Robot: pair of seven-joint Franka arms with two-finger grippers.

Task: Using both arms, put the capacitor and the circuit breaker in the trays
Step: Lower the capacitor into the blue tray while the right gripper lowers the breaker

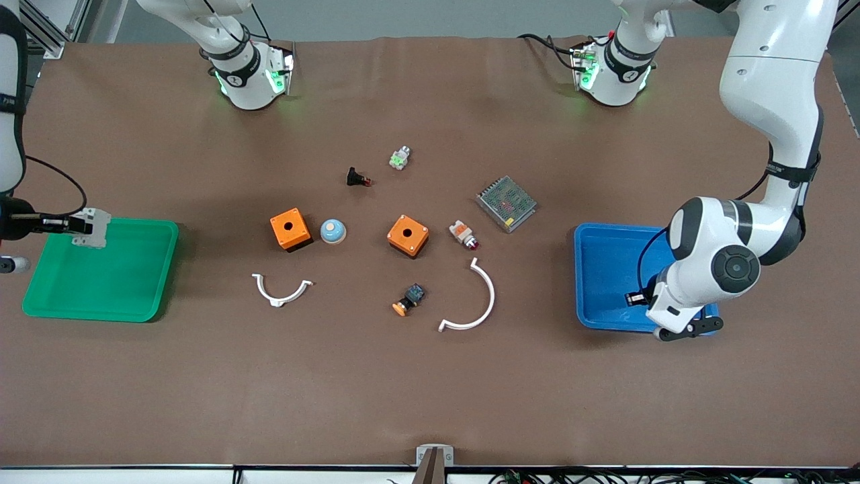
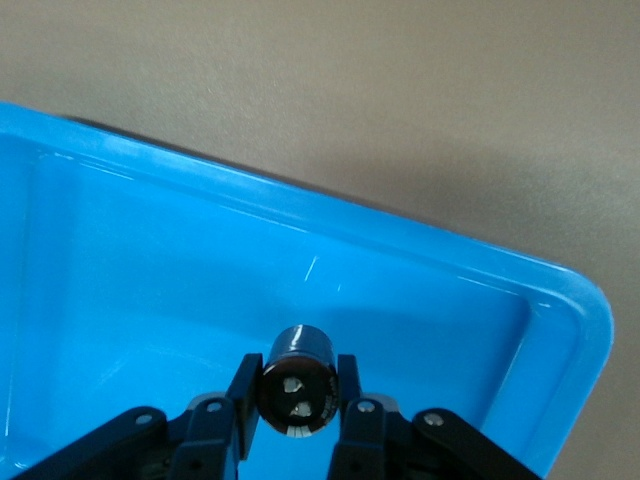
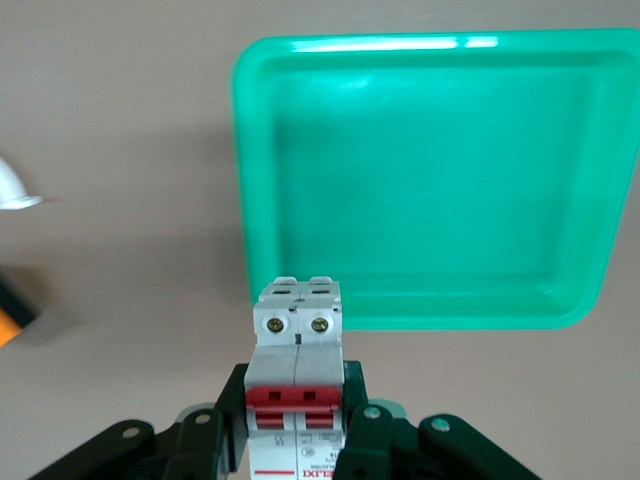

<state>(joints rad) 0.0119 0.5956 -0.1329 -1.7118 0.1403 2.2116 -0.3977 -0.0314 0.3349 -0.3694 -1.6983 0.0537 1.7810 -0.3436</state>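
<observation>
Hidden in front view: the left gripper [image 1: 635, 298] is mostly covered by its own wrist over the blue tray [image 1: 605, 242], at 3 o'clock from the table's middle; the capacitor is too small to make out there.
Cut off: the right arm leaves the frame at 9 o'clock; only part of it shows, with its right gripper [image 1: 79, 224], over the green tray [image 1: 144, 228].
Left wrist view only: the capacitor [image 2: 297, 380], a black cylinder with a silvery end, sits clamped between the left gripper [image 2: 297, 412] fingers above the blue tray [image 2: 560, 290] floor.
Right wrist view only: red levers on the circuit breaker [image 3: 298, 385], pinched by the right gripper [image 3: 298, 430]; the green tray [image 3: 245, 180] lies below.
Front view: circuit breaker [image 1: 94, 228] at the tray's rim.
</observation>
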